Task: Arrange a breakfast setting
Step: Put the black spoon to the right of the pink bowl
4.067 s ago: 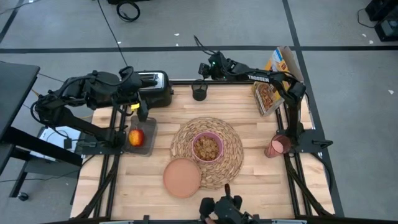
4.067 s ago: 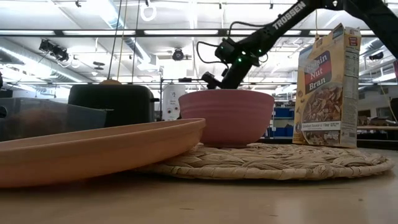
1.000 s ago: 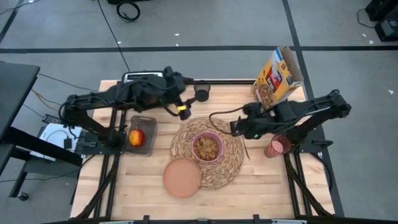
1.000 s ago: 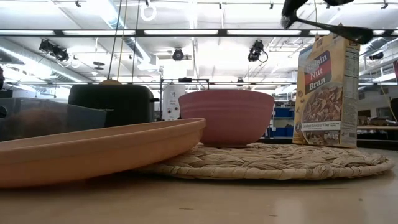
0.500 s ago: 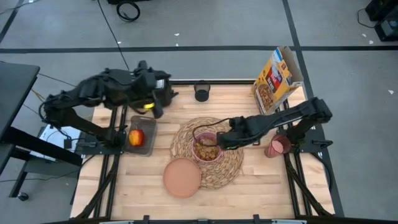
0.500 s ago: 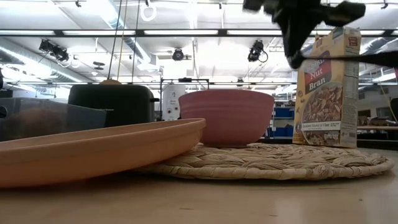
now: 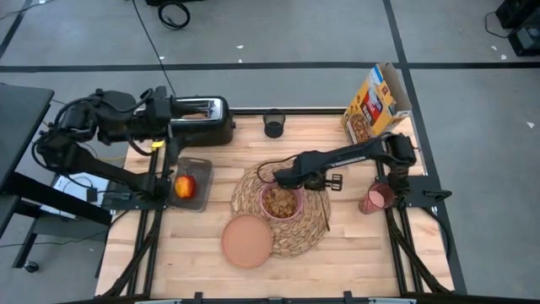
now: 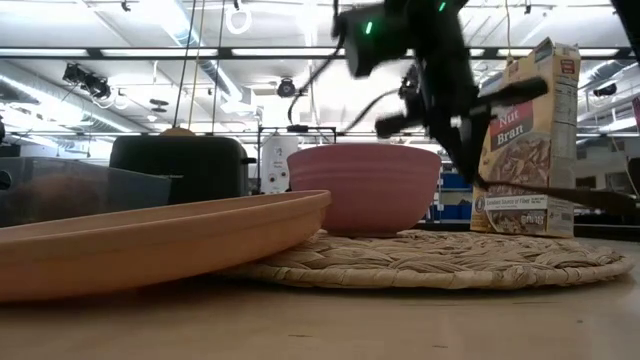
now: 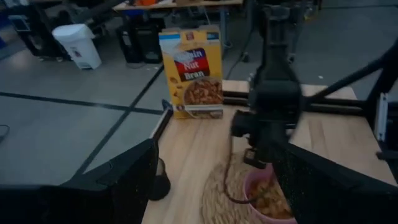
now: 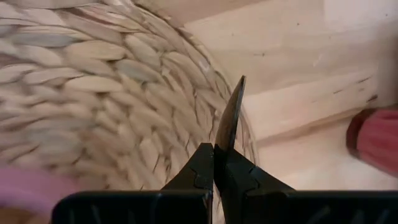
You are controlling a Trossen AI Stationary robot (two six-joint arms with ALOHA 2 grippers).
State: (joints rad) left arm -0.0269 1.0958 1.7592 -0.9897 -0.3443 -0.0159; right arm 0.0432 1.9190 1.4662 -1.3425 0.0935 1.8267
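A pink bowl (image 7: 281, 201) of cereal sits mid-way on the round woven placemat (image 7: 253, 190). The brownish-pink plate (image 7: 247, 241) overlaps the mat's near-left rim. A red apple (image 7: 184, 187) lies in a clear tray at the left. The pink cup (image 7: 377, 198) stands at the right. My right gripper (image 7: 324, 187) hangs over the mat's right side, between bowl and cup, shut on the metal spoon (image 7: 326, 217). My left gripper (image 9: 217, 199) is open and drawn back beside the black toaster (image 7: 202, 125). My right gripper pinches the spoon (image 10: 227, 121) between its two fingertips, which come steeply from above. The thin metal shows edge-on, sticking out past the fingertips. In the low view the long free part (image 8: 560, 190) slopes gently down, clear of the mat. Which end is held, I cannot tell.
The cereal box (image 7: 375, 105) stands at the far right corner. A small dark cup (image 7: 273, 127) stands at the far edge. Bare wood lies along the near edge and between mat and pink cup.
My right gripper has come down with the spoon, tipping from nearly level to steeply downward, and now hangs low over the mat's right side. My left gripper has drawn back from the mat's far-left rim toward the table's left edge, staying open.
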